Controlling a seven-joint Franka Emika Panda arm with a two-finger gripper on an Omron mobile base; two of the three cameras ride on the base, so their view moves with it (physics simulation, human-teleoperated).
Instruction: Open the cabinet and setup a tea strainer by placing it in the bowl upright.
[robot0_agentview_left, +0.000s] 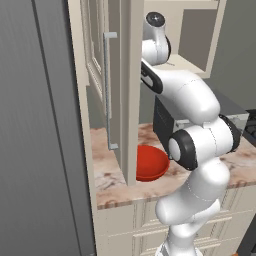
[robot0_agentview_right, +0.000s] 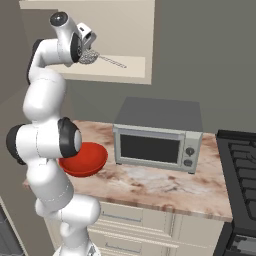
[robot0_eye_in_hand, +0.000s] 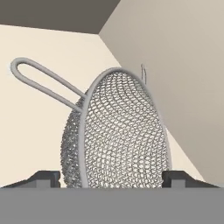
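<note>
The cabinet is open, and its cream door with the grey bar handle is swung out to the left. On the shelf inside lies the tea strainer, a silvery mesh cup tipped on its side, its wire handle pointing away. My gripper has reached into the cabinet. Its two fingertips stand on either side of the mesh cup, very close to it, jaws wide. The red bowl rests on the counter below the cabinet, beside the arm.
A grey microwave stands on the marble counter right of the bowl. A black stove is at the far right. A tall grey panel fills the left, and the open door hangs over the counter's left end.
</note>
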